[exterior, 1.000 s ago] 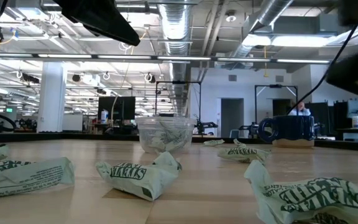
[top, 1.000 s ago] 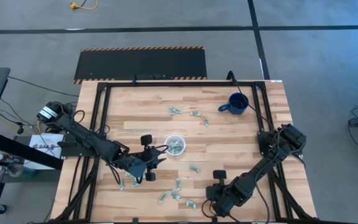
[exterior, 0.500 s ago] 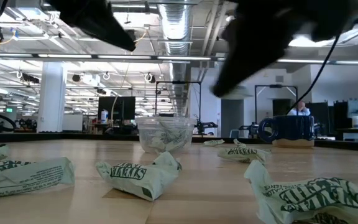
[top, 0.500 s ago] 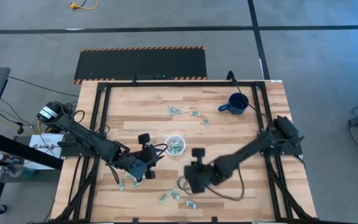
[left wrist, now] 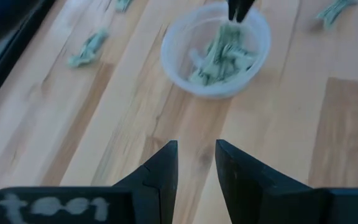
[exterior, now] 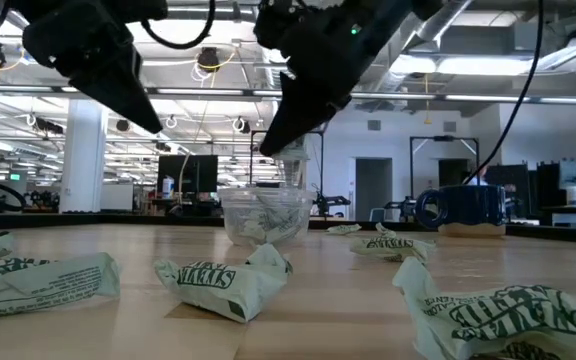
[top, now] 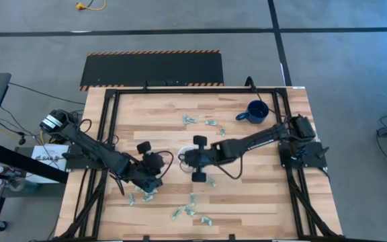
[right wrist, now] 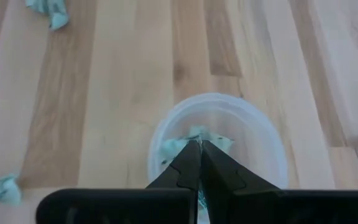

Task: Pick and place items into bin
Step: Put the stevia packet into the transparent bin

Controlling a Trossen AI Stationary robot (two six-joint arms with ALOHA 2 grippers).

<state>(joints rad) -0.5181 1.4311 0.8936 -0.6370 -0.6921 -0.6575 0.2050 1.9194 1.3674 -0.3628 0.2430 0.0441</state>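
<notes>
Right gripper point(right wrist: 199, 148) — fingers pinching a wrapper — above the cup point(right wrist: 219, 115).

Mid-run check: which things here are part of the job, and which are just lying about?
Job: clear plastic cup; green-and-white wrappers on the table; right gripper, jaws shut on one wrapper above the cup; left gripper, jaws open, nearby.
Lying about: blue mug; black striped-edge panel; yellow cable.
</notes>
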